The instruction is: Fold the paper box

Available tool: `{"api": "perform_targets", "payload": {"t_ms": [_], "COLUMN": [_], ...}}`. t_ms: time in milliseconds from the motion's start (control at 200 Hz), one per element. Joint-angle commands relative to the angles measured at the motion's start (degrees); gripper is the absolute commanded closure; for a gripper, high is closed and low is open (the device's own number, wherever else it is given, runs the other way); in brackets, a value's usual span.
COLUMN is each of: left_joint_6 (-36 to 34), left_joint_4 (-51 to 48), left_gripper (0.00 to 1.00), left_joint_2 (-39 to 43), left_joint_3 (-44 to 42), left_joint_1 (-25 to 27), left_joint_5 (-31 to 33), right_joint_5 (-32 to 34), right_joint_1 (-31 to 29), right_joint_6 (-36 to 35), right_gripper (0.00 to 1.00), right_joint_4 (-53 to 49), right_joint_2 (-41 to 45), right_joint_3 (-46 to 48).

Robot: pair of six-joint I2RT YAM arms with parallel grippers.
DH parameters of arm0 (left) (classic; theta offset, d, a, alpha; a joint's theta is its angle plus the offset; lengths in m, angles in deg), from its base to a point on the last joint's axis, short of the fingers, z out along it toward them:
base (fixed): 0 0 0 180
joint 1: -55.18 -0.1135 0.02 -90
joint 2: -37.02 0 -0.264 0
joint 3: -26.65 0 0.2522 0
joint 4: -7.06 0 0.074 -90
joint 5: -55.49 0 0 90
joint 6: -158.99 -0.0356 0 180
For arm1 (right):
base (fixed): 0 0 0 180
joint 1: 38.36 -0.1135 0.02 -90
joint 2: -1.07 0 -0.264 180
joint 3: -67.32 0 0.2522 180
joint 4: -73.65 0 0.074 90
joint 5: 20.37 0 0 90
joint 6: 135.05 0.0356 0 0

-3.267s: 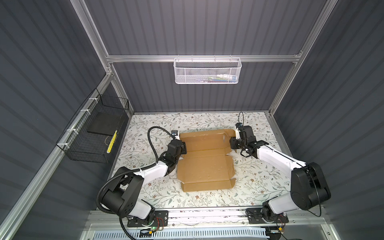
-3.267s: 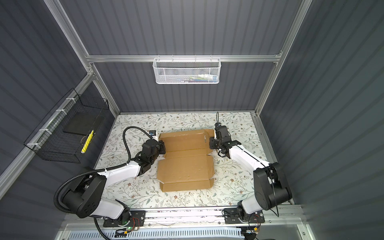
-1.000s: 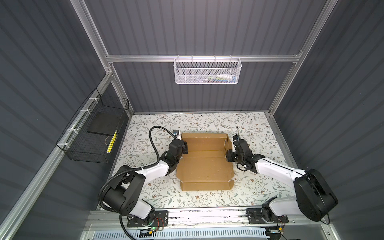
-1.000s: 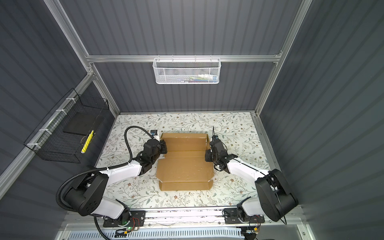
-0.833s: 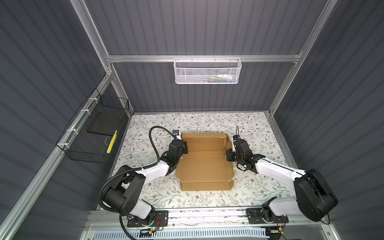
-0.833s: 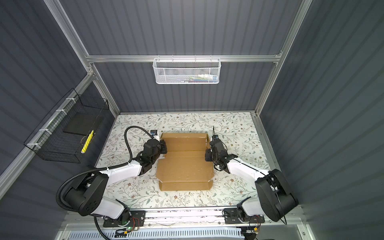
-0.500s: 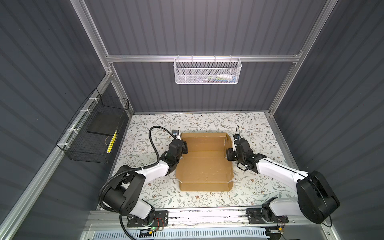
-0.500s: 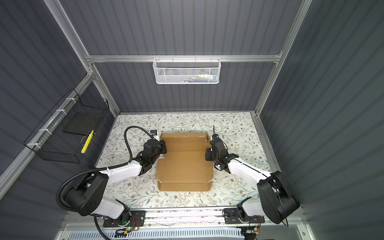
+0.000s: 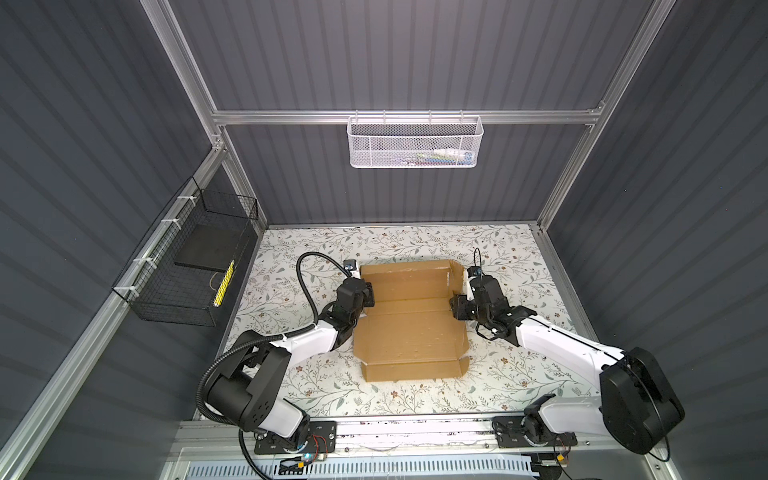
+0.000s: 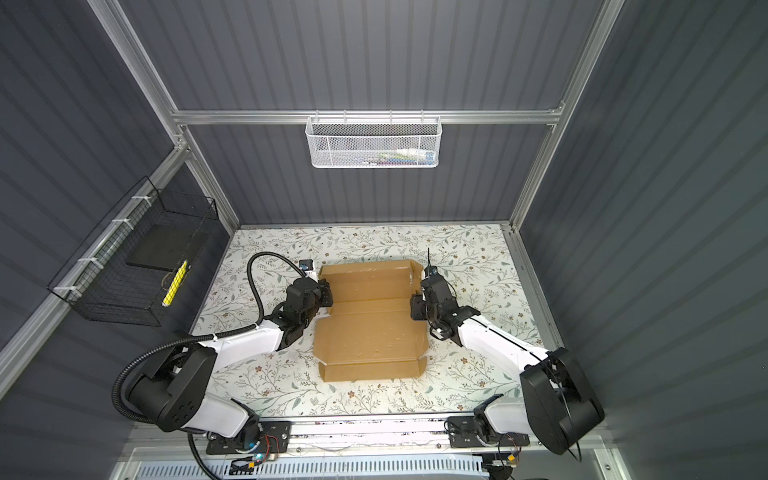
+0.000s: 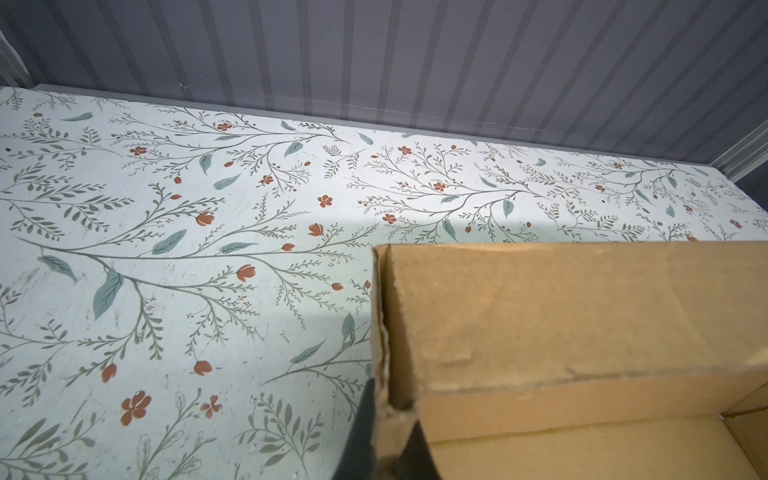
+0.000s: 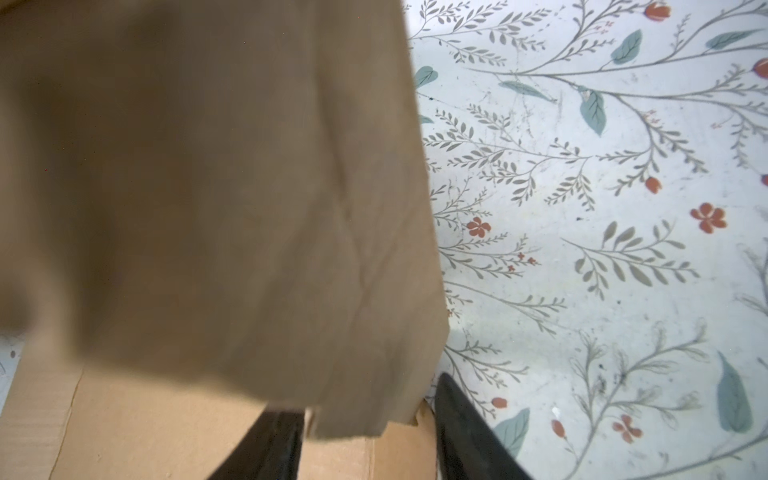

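Currently left tool [image 11: 388, 432] is pinching a wall of the paper box [image 9: 409, 328]; right tool [image 12: 365, 424] is straddling a flap, jaws parted. White mesh basket [image 9: 415, 145] and black wire basket [image 9: 187, 274] are hanging well clear.

The white tabletop [image 9: 395, 245] with its leaf-and-flower print bears the brown paper box [image 9: 409, 332] near its middle, far wall raised.

Items on site:
- Counter [image 9: 415, 243]: pale covering printed with leafy sprigs and red flowers.
- Mesh basket [image 9: 415, 143], white: hung on the back crossbar [image 9: 291, 117]; small items lie inside toward its right end, too small to identify.
- Wire basket [image 9: 187, 270], black: fixed to the left rail; holds a dark flat slab [image 9: 205, 249] and a yellow strip [image 9: 223, 282].
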Motion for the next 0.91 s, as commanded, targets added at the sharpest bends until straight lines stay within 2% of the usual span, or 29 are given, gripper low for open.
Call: {"api": "perform_targets", "payload": {"t_ms": [0, 275, 645, 791, 901], "left_joint_6": [0.13, 0.03, 0.03, 0.03, 0.02], "left_joint_4": [-5.39, -5.32, -5.37, -5.34, -5.32], "left_gripper": [1.0, 1.0, 1.0, 1.0, 1.0], "left_joint_2": [-1.61, -1.7, -1.78, -1.74, -1.78], "left_joint_3": [-1.25, -1.21, -1.21, -1.21, -1.21], "left_joint_1": [-0.22, -0.22, -0.21, -0.22, -0.22], "left_joint_5": [-0.51, -0.51, -0.47, -0.51, -0.49], "right_joint_5": [1.35, 1.86, 4.32, 4.13, 1.26], "right_joint_1": [-0.26, -0.23, 1.27, 5.0, 8.78], "right_joint_6": [-0.69, -1.18, -3.61, -5.27, -7.45], "right_gripper": [0.43, 0.36, 0.34, 0.33, 0.34], "right_joint_4": [-1.48, -3.91, -10.55, -11.03, -8.51], "right_joint_2": [1.35, 5.33, 18.24, 19.74, 18.46], "right_joint_3": [-1.28, -1.38, 0.27, 1.06, 1.69]}}
